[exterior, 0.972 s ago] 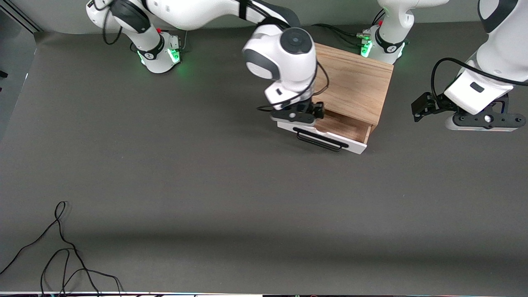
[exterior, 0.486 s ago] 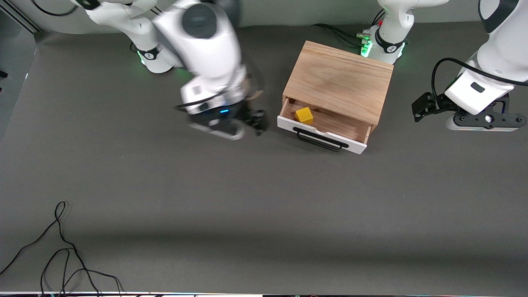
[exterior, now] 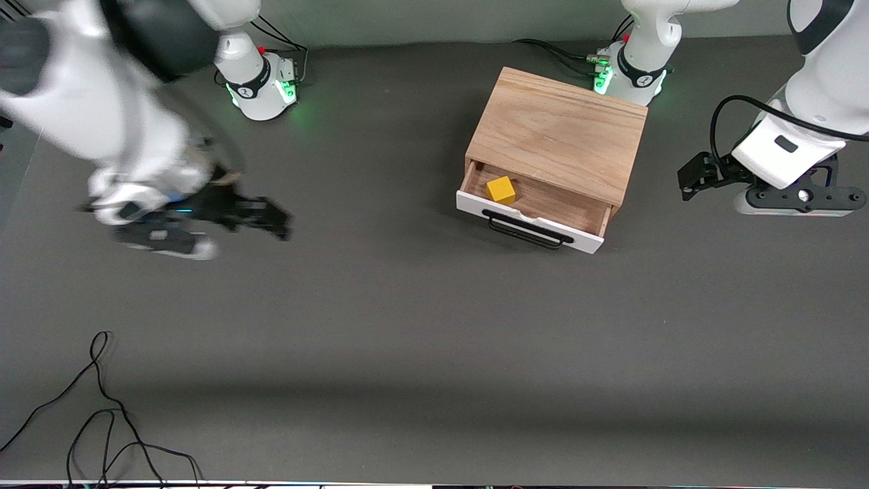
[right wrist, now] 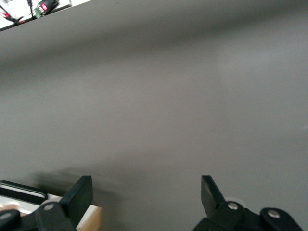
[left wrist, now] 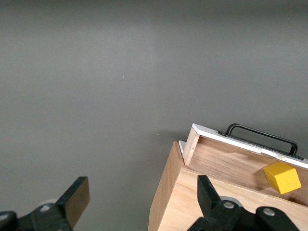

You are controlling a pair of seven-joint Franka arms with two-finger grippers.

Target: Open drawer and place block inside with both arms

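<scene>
The drawer [exterior: 536, 204] stands pulled out of the light-wood cabinet [exterior: 560, 132], its white front and black bar handle [exterior: 526, 231] facing the front camera. The yellow block [exterior: 501, 189] lies inside it, at the end toward the right arm; the left wrist view also shows the block [left wrist: 282, 177] and the handle [left wrist: 262, 137]. My right gripper [exterior: 170, 241] is over bare table toward the right arm's end, blurred, open and empty [right wrist: 146, 192]. My left gripper [exterior: 794, 199] waits beside the cabinet toward the left arm's end, open and empty [left wrist: 142, 195].
Loose black cables [exterior: 102, 421] lie on the grey table [exterior: 407, 326] near the front camera at the right arm's end. Both arm bases [exterior: 261, 85] glow green along the table's edge by the robots. A light-wood corner [right wrist: 91, 219] shows beside one right finger.
The right arm has swung from over the open drawer toward its own end of the table, uncovering the block in the drawer. The left arm has not moved.
</scene>
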